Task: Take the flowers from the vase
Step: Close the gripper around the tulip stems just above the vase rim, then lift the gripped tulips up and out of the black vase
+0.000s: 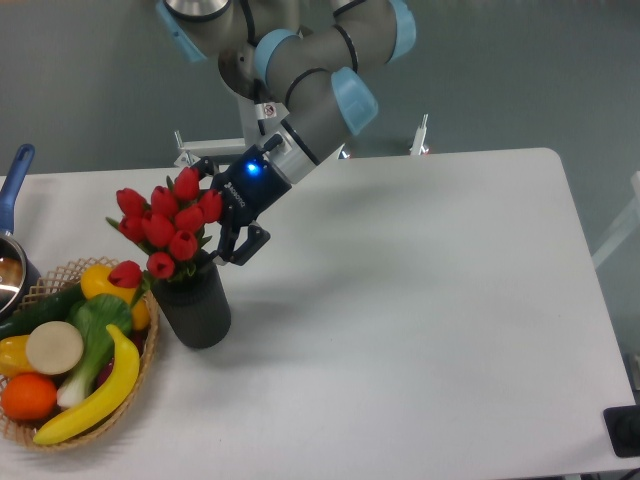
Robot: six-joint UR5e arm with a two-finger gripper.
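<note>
Nearest the camera, well below and to the left of my fingers, the wicker basket [20, 425] sits at the table edge. It holds a banana [95, 395], an orange [27, 396], a leafy green-and-white vegetable [95, 325], a pale round item [54, 347] and a yellow pepper [100, 281].

Just right of the basket, directly below my fingers, the vase [195, 310] stands upright on the white table [420, 300]. It is a dark matte cylinder.

The flowers [170, 220] are in the vase. The stems enter its mouth and the red buds spread above it, up and to the left. One bud droops low toward the basket.

My gripper [232, 238] is at the right side of the bunch, just above the vase mouth, angled down and to the left. My fingers [250, 243] stand apart. The buds sit against the gripper's left side, but I cannot tell whether either finger touches the stems.

A blue indicator light [252, 168] is lit on my wrist, above and right of the fingers.

Farther left, at the frame edge, a pot with a blue handle [15, 180] rests on the table.

Behind the far table edge, above my fingers, are metal fixtures [420, 135] and a grey wall [500, 70].
</note>
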